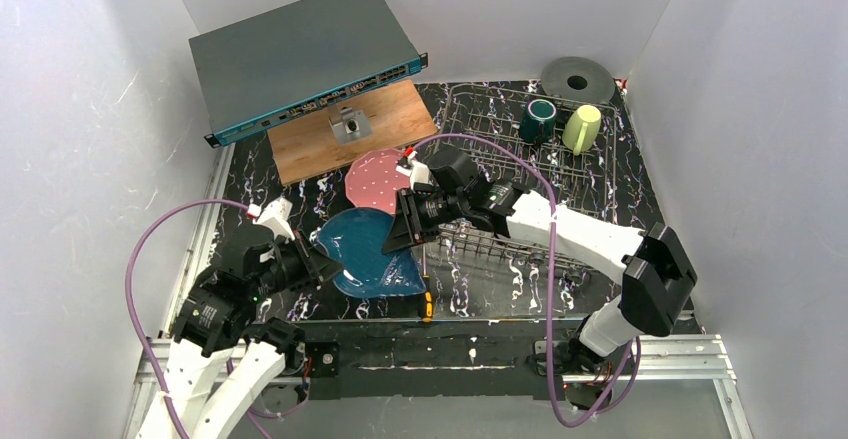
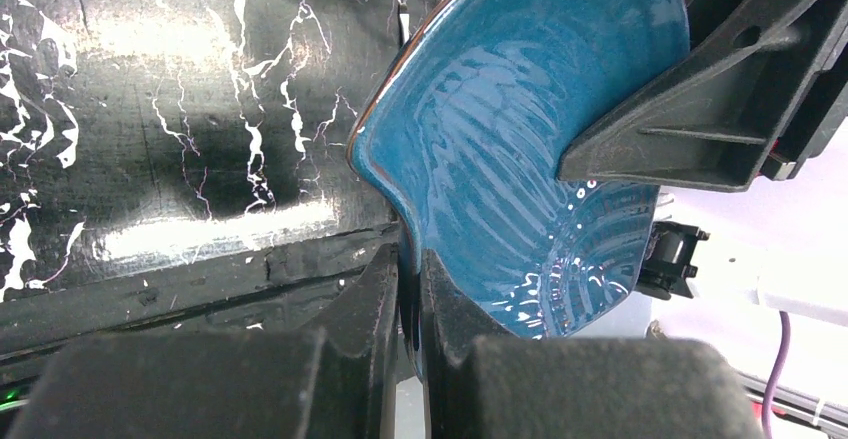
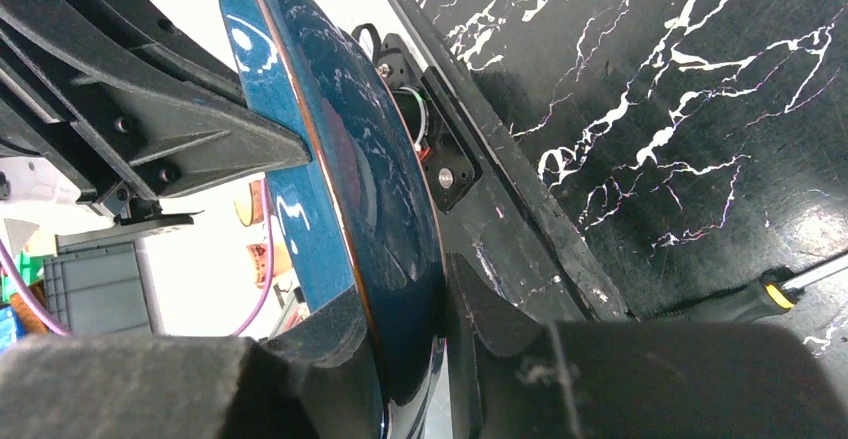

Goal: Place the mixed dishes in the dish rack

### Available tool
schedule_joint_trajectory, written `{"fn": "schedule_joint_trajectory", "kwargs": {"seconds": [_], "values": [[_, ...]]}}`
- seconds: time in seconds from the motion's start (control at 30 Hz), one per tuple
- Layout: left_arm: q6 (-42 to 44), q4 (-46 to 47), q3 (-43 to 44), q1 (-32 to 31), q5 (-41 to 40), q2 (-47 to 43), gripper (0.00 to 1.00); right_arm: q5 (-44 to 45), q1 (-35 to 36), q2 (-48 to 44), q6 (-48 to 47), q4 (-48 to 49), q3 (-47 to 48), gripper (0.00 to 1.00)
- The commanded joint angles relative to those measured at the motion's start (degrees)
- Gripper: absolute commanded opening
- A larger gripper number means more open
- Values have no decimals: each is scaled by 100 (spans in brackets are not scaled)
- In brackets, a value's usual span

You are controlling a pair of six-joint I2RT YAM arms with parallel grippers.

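Top external: the left gripper (image 1: pixel 318 259), the dark blue plate (image 1: pixel 368 251) and the right gripper (image 1: pixel 405 221) line up across the near-centre of the black marbled mat (image 1: pixel 640 174).
Left grip: fingers closed to a thin slit on the plate's left rim; the left wrist view shows the rim pinched between the pads (image 2: pixel 370 299).
Plate position: held between both grippers, apparently lifted off the mat, just in front of the pink white-dotted plate (image 1: pixel 372 181), which lies flat. It is left of the rack, not in it.
Right grip: closed narrowly on the opposite rim; the right wrist view shows one finger on each face of the plate's edge.
Screwdriver (image 1: pixel 425 297): on the mat just nearer than the plate.
Dish rack (image 1: pixel 490 244): fills the right half of the mat, with the dark teal mug (image 1: pixel 538 119) and pale yellow-green mug (image 1: pixel 582 129) at its far end. No plate stands in the tines.
Step in hand: by my reading, a handover of the plate from left arm to right.
Next move: the left fingers should open and back away before the right arm swings. The plate then needs turning on edge and lowering between two tines.
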Motion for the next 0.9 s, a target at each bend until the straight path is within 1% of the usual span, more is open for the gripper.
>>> {"fn": "schedule_joint_trajectory", "kwargs": {"seconds": [0.0, 0.03, 0.13, 0.17, 0.23, 0.27, 0.4, 0.5, 0.57, 0.7, 0.77, 0.87], "values": [[-164, 610, -13, 6, 331, 35, 0, -468, 99, 15, 243, 765, -4, 8], [-180, 596, -13, 6, 271, 44, 0, -481, 94, 3, 251, 794, -18, 2], [-453, 300, 75, 3, -107, 84, 1, -473, 92, -94, 208, 785, -28, 1], [-538, 218, 105, 1, -178, 100, 11, -419, 87, -147, 179, 789, -43, 1], [-596, 94, 159, 1, -239, 103, 43, -249, 55, -265, 174, 788, -116, 1], [-595, 30, 209, 1, -286, 94, 54, -199, 24, -318, 199, 812, -163, 1], [-675, -285, 376, 6, -540, -36, 81, -177, -198, -499, 235, 820, -358, 1], [-678, -366, 428, 5, -500, -209, 94, -157, -494, -693, 209, 697, -475, 1], [-635, -493, 517, 6, -575, -296, 98, -177, -761, -847, 182, 622, -544, 1], [-604, -635, 645, 5, -712, -315, 98, -15, -1464, -1264, -98, 126, -461, 1], [-538, -642, 727, 6, -652, -196, 98, 442, -1808, -1524, -226, -258, -364, 1], [-484, -739, 870, 6, -634, 8, 98, 1776, -2146, -1903, -391, -1156, -115, 1]]}}
